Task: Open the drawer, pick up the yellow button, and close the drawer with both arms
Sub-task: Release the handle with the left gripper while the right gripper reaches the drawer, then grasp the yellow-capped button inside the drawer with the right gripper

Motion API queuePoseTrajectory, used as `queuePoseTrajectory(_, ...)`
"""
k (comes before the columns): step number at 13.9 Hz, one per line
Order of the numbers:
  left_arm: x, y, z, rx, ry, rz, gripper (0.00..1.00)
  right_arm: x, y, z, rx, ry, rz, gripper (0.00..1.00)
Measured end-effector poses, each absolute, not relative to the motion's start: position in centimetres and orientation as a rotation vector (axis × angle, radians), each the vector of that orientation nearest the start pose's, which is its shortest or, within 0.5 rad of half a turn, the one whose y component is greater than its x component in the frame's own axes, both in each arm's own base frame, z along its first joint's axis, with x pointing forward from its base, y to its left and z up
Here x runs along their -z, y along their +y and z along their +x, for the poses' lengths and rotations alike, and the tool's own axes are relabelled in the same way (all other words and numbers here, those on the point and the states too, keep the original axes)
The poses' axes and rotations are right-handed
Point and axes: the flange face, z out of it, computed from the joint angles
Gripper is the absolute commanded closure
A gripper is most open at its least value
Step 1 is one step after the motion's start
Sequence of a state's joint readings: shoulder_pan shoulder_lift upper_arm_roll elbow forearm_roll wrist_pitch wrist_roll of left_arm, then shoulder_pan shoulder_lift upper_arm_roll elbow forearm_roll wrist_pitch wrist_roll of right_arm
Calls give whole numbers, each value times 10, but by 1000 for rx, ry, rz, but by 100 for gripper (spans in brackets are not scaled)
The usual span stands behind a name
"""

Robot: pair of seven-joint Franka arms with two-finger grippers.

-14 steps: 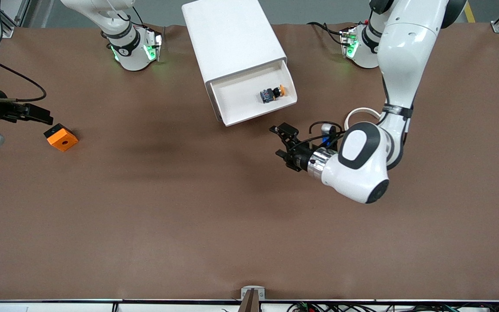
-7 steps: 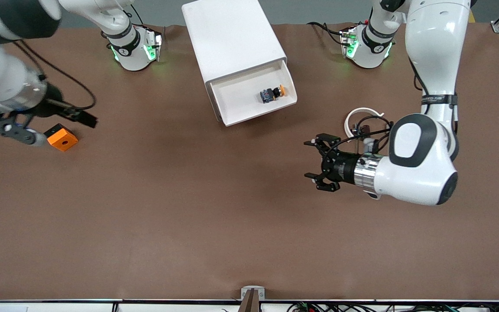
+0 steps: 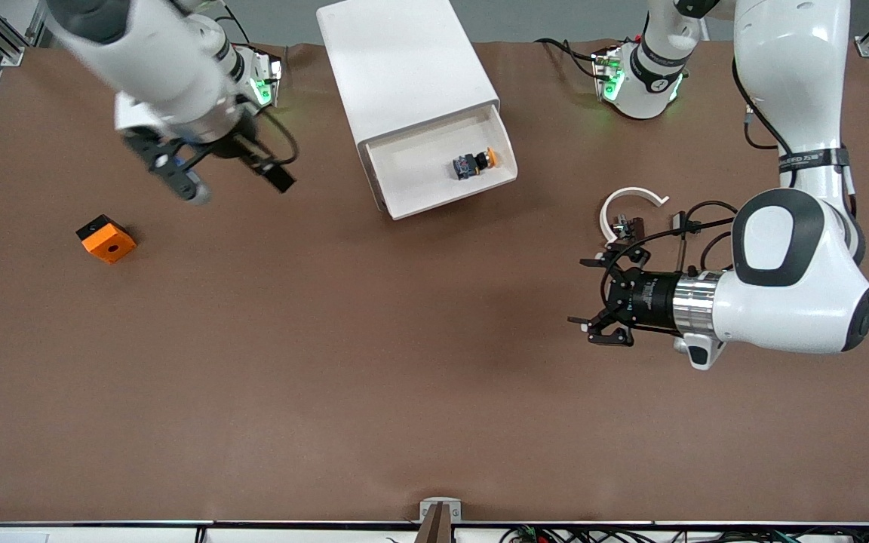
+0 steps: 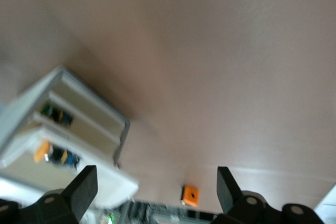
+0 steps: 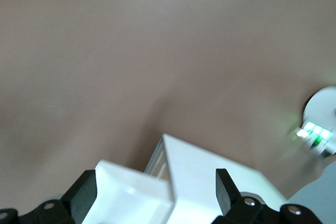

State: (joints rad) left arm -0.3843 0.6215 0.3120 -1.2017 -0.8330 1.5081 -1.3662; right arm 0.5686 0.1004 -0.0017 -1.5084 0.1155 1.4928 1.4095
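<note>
Drawer [image 3: 442, 167] open, button [image 3: 474, 164] inside. Right end effector [image 3: 232, 175] wide, empty, beside drawer: descend over cap, straddle body. Left end effector [image 3: 599, 302] wide, empty, waits over counter [image 3: 329, 377].

Black two-finger left gripper [image 3: 591, 302] drawn away from the white open drawer [image 3: 442, 170], black right gripper [image 3: 234, 177] swung from the orange square block [image 3: 106, 239] toward the drawer

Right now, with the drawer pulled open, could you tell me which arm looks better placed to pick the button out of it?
Probably the right. The right gripper, open, hangs beside the open drawer holding the button; the left gripper, open, hangs over bare table.
</note>
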Motion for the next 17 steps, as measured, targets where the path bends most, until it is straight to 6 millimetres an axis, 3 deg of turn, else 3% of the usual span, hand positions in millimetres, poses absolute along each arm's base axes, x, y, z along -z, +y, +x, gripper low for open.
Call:
queuePoseTrajectory(4, -450, -176, 687, -825, -1940, -2717, 0, -567, 417, 434, -202, 1484, -2780, 0)
queuePoseTrajectory(8, -466, -163, 680, -531, -1611, -2866, 0, -534, 480, 406, -180, 1630, -2678, 0)
queuePoseTrajectory(13, -469, -152, 674, -355, -1032, -3012, 0, -474, 528, 398, -174, 1765, -2617, 0)
queuePoseTrajectory(17, -468, -172, 668, -295, -782, -3021, 0, -439, 554, 399, -174, 1780, -2641, 0)
